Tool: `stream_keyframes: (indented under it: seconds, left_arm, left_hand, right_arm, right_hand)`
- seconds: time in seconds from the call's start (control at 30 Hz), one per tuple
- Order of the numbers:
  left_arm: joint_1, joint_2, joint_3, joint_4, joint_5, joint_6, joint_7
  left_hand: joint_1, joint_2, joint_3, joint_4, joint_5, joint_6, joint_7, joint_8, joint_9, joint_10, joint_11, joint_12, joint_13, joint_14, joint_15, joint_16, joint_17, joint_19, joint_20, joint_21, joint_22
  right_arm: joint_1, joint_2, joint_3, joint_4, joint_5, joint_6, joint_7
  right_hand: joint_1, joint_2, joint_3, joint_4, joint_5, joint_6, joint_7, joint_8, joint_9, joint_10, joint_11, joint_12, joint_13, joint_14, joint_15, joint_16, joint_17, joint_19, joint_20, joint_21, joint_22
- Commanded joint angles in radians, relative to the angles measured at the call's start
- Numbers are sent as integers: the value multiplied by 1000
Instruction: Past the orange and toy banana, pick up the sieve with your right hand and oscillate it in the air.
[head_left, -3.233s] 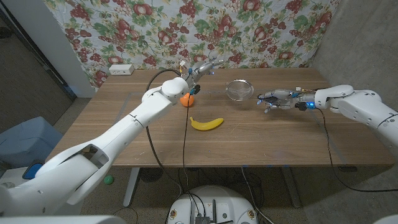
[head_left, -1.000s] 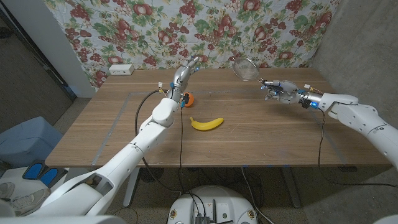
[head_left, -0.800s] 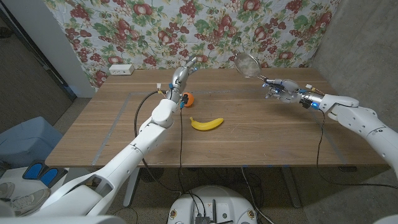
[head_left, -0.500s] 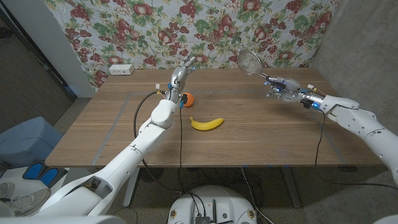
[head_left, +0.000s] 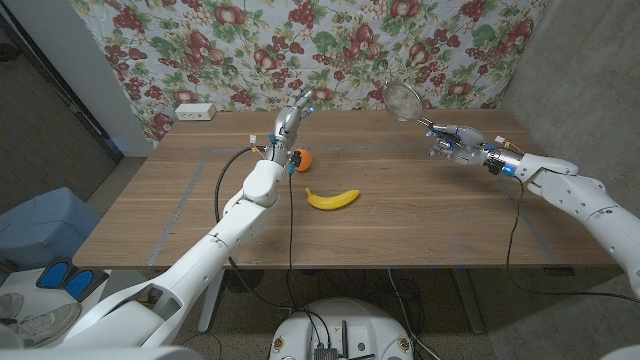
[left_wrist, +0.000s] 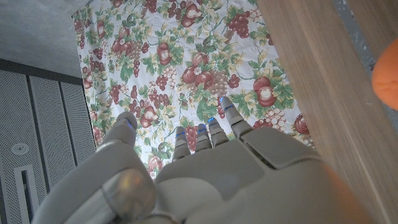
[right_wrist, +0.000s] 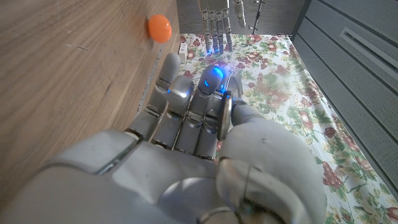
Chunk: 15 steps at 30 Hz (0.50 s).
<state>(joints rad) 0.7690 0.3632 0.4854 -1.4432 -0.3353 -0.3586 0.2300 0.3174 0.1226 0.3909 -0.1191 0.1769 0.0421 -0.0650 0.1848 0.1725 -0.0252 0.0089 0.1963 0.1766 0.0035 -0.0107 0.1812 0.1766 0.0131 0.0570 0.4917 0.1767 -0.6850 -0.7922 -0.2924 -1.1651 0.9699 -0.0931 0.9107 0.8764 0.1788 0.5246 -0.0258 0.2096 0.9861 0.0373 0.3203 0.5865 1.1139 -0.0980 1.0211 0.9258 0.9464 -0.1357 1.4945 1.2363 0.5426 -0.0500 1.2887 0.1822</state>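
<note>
Head view: right hand (head_left: 452, 141) grips the sieve (head_left: 402, 99) aloft, handle running from the hand toward ten o'clock, beyond orange (head_left: 300, 158) and toy banana (head_left: 332, 198).

The sieve (head_left: 401, 99) looks like fine wire mesh in a thin shiny metal rim, and the right hand (head_left: 452, 140) holding its handle is smooth grey plastic with a slight sheen. The table (head_left: 430, 215) under that hand is matt wood with visible grain. The left hand (head_left: 293, 116) has the same smooth plastic look. Just beside it sits the orange (head_left: 301, 159), dull-skinned, and nearer the robot the toy banana (head_left: 333, 198) looks like glossy plastic. Behind both hands hangs a printed cloth backdrop (head_left: 250, 50), soft and matt.
</note>
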Motion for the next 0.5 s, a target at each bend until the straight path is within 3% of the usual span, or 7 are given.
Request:
stream_keyframes:
  seconds: [0.03,0.23,0.5]
  left_arm:
    - [-3,0,-3,5,-3,8,4]
    - [-7,1,-3,9,-3,6,1]
    - [-12,1,-4,15,-9,9,-5]
  left_hand:
    - [-1,4,8,-2,1,6,8,-1,1,-6,-4,0,3,-6,-5,5,2,5,2,-3,4]
    - [-3,4,9,-4,1,7,11,-1,1,-6,-4,0,3,-6,-5,5,2,4,1,-5,4]
    - [-6,4,11,-6,0,6,16,-2,1,-7,-4,-1,3,-9,-5,4,2,4,0,-8,4]
  right_arm:
    - [17,-40,-40,-29,-52,-87,-82]
    - [62,-87,-98,-68,-110,-212,-138]
    - [81,-102,-119,-78,-125,-262,-148]
  right_hand:
    - [3,-8,9,2,5,49,43,-7,4,-19,-21,3,-3,1,-76,12,1,-4,-81,8,2]
    - [5,-7,12,-1,4,54,50,-11,4,-12,-17,4,-10,3,-77,17,0,-2,-80,12,2]
    - [8,-6,18,-5,1,61,57,-17,4,-8,-15,5,-17,11,-76,24,0,0,-78,19,1]
